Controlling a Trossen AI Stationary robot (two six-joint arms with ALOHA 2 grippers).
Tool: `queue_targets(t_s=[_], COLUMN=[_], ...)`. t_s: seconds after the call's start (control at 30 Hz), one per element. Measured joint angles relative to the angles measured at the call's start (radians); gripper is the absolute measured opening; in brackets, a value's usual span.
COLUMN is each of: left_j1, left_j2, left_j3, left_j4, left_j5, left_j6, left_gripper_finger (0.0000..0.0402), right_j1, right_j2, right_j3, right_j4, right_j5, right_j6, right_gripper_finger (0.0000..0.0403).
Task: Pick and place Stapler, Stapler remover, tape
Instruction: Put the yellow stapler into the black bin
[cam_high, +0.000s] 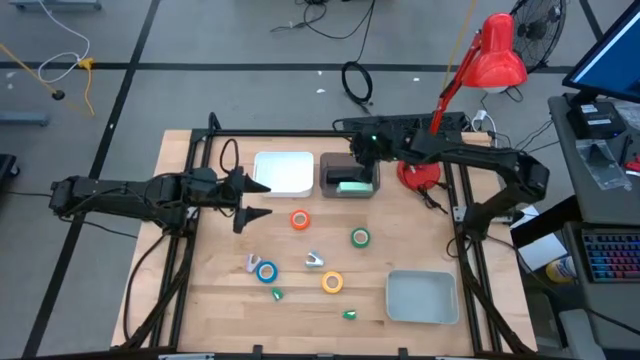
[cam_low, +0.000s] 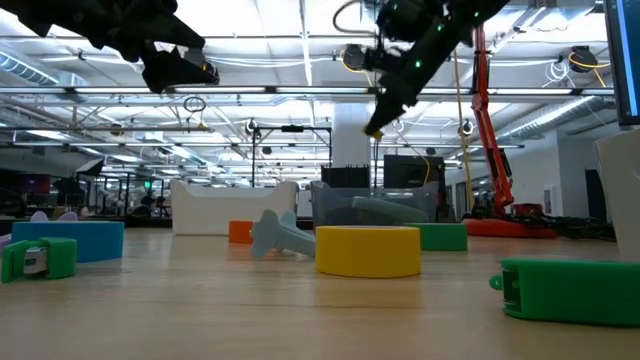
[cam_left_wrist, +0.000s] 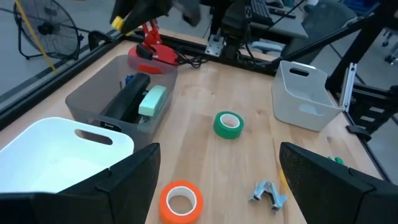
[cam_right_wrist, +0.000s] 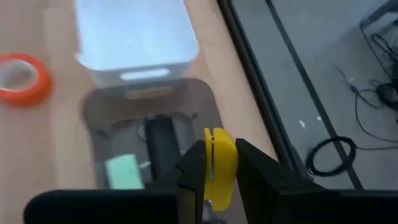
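My right gripper (cam_right_wrist: 214, 168) hangs above the grey bin (cam_high: 349, 176) at the far middle of the table, shut on a small yellow piece (cam_right_wrist: 219, 163). In the bin lie a black stapler (cam_left_wrist: 127, 99) and a mint-green block (cam_left_wrist: 152, 101). On the table lie the orange tape (cam_high: 299, 220), green tape (cam_high: 360, 237), blue tape (cam_high: 266, 271) and yellow tape (cam_high: 332, 283), each flat on its side. The grey stapler remover (cam_high: 314, 261) lies between them. My left gripper (cam_high: 262, 199) hovers open at the left, above the table, near the white bin (cam_high: 283, 172). My right gripper pinches the small yellow piece between its two fingers, and the piece's top edge (cam_right_wrist: 219, 140) sticks out past the fingertips. The fingers slant down from the table's right side. The piece is lifted clear, high over the grey bin.
A pale grey tray (cam_high: 422, 297) sits at the near right. Small green bits (cam_high: 275, 293) (cam_high: 350, 314) and a bluish bit (cam_high: 252, 262) lie near the front. A red desk lamp (cam_high: 495, 55) stands at the far right, its base (cam_high: 418, 175) beside the grey bin.
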Motion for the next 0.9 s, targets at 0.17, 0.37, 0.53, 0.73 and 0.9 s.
queue_targets(t_s=[0.17,0.37,0.53,0.73,0.9], left_j1=[0.0,0.0,0.0,0.0,0.0], left_j2=[0.0,0.0,0.0,0.0,0.0], left_j3=[0.0,0.0,0.0,0.0,0.0], left_j4=[0.0,0.001,0.002,0.002,0.002], left_j5=[-0.045,-0.145,-0.174,-0.175,-0.181], left_j6=[-0.015,-0.04,-0.046,-0.049,-0.056], left_gripper_finger=[0.0333,0.0333,0.0333,0.0333,0.0333], right_j1=[-0.031,-0.033,-0.032,-0.03,-0.03], right_j2=[0.07,0.155,0.21,0.22,0.22], right_j3=[0.0,0.0,0.0,0.0,0.0], right_j4=[0.002,0.004,0.004,-0.026,-0.077], right_j5=[-0.002,-0.005,-0.004,-0.056,-0.085], right_j6=[-0.05,-0.11,-0.115,-0.106,-0.08], right_gripper_finger=[0.0061,0.0062,0.0062,0.0062,0.0062])
